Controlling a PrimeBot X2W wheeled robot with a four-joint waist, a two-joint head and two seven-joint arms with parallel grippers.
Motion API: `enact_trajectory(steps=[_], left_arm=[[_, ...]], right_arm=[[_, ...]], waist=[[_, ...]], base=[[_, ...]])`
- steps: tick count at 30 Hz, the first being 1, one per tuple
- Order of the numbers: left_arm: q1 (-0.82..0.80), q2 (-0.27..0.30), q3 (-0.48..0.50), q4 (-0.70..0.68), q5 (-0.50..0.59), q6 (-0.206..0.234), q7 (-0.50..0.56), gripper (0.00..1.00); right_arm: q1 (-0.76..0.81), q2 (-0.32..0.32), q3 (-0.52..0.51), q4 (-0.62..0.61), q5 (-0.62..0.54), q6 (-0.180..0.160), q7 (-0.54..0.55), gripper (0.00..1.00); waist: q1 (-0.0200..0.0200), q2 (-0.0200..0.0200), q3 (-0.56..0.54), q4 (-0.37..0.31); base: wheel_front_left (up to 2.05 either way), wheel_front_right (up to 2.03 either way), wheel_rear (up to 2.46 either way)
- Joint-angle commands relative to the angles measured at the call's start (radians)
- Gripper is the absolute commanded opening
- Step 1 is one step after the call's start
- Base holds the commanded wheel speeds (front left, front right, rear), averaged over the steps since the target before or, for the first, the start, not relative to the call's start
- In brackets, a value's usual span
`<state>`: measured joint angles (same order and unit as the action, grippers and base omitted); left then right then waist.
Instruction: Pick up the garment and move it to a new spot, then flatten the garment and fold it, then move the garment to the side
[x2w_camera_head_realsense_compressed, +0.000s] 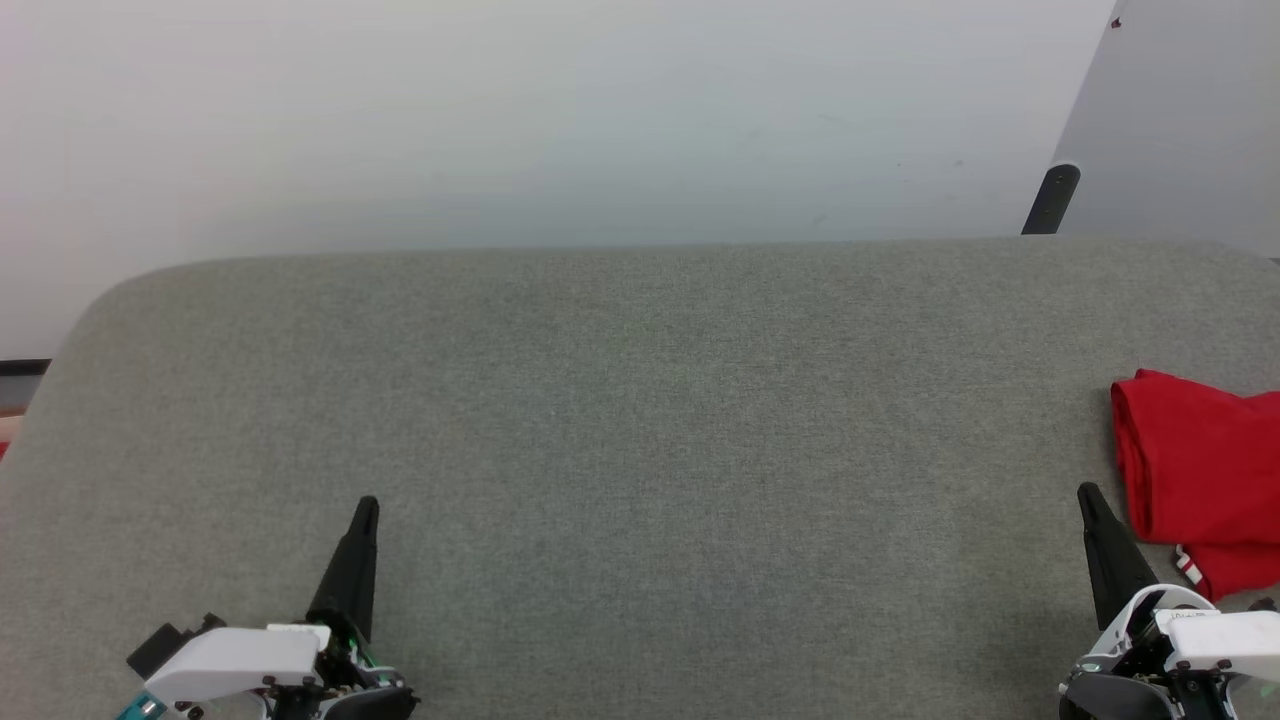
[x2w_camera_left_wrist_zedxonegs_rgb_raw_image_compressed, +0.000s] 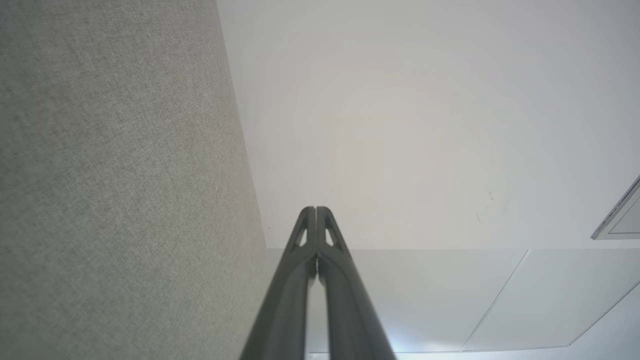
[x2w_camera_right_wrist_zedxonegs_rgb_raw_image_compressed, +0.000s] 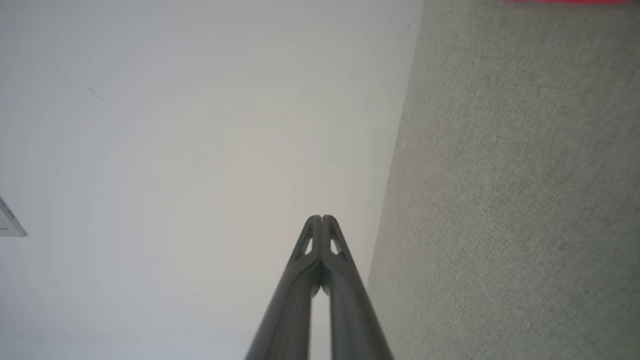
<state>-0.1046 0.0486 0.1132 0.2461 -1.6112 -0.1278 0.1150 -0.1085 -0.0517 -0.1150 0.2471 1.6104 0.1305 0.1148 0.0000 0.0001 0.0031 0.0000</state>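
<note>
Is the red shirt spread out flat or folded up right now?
Folded, or at least doubled over: the garment lies in a compact layered bundle, partly cut off at the picture's right edge.

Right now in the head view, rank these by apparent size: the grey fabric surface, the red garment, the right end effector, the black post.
Largest: grey fabric surface.
Next: garment and right end effector, similar and both cropped by the frame, so unranked.
Smallest: black post.

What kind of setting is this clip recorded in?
Probably a robot test room, not a home: a grey fabric-covered table, plain pale surface beyond it, and a red garment lying at the table's right edge.
</note>
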Motion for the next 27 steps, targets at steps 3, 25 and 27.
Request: enact_trajectory(steps=[3,25,27], left_arm=[[-0.01,0.0,0.003,0.001,-0.003,-0.006,0.002,0.0],[-0.01,0.0,0.003,0.001,-0.003,-0.006,0.002,0.0],[-0.01,0.0,0.003,0.001,-0.003,-0.006,0.002,0.0]], right_arm=[[-0.003,0.003,0.0,0.0,0.003,0.0,0.002,0.0],[-0.003,0.003,0.001,0.0,0.004,0.0,0.001,0.0],[-0.003,0.003,0.001,0.0,0.004,0.0,0.001,0.0]], waist=[[0.0,-0.0001,0.0,0.0],[0.0,-0.0001,0.0,0.0],[0.0,-0.0001,0.0,0.0]], base=[[0.0,0.0,0.0],[0.0,0.0,0.0],[0.0,0.0,0.0]])
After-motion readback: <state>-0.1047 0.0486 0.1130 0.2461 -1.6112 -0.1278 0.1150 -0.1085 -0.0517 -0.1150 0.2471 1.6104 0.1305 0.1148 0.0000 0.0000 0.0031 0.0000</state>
